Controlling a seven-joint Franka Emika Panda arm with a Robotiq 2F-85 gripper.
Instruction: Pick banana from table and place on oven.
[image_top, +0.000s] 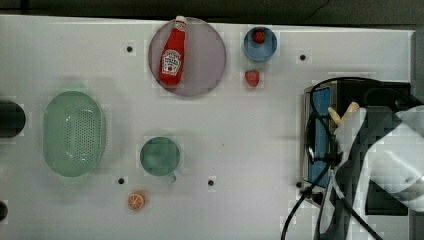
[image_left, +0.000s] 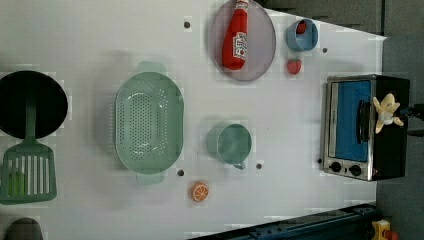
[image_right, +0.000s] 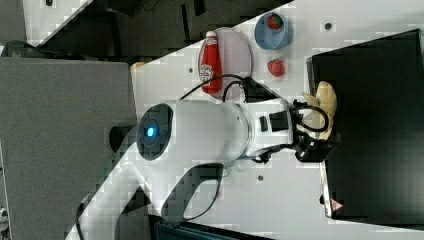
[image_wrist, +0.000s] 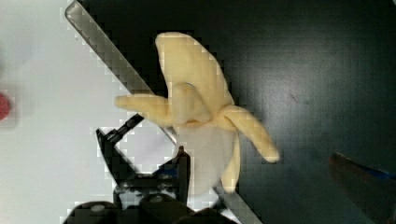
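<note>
Where the oven's (image_wrist: 327, 70) front edge runs, the banana (image_wrist: 196, 88) overhangs — hand (image_wrist: 254, 170) spread apart, black top beyond bare.

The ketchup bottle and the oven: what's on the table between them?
In the top view, a strawberry lies on the table between the ketchup bottle and the oven; a blue bowl sits just beyond it.

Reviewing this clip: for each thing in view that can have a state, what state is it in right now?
banana: partly peeled, flaps splayed, at the oven top's front edge
oven: door shut
ketchup bottle: capped, lying on the plate
blue bowl: holds one strawberry
loose strawberry: on the table beside the bowl
green cup: upright, nothing seen inside
colander: upright, nothing seen inside
</note>
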